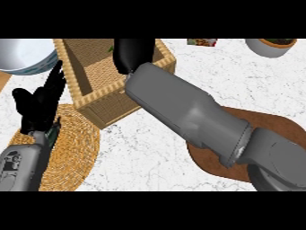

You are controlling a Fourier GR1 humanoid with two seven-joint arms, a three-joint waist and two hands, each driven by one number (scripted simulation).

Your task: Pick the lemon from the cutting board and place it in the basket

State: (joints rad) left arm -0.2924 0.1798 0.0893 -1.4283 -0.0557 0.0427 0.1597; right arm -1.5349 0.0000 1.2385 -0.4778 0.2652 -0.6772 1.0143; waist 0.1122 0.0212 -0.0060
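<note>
Right hand (133, 53) over the inside of the wicker basket (89, 96) at the counter's far edge, forearm crossing the basket's near-right wall; fingers curled downward, but impossible to tell if pinching something. Lemon not visible (perhaps hidden under that hand). Brown cutting board (284, 128) near the right edge, mostly under the right arm. Left hand (39, 105) open, fingers spread upward, resting over a round woven mat (72, 148) near the left edge. White bowl (19, 54) in the far-left corner.
</note>
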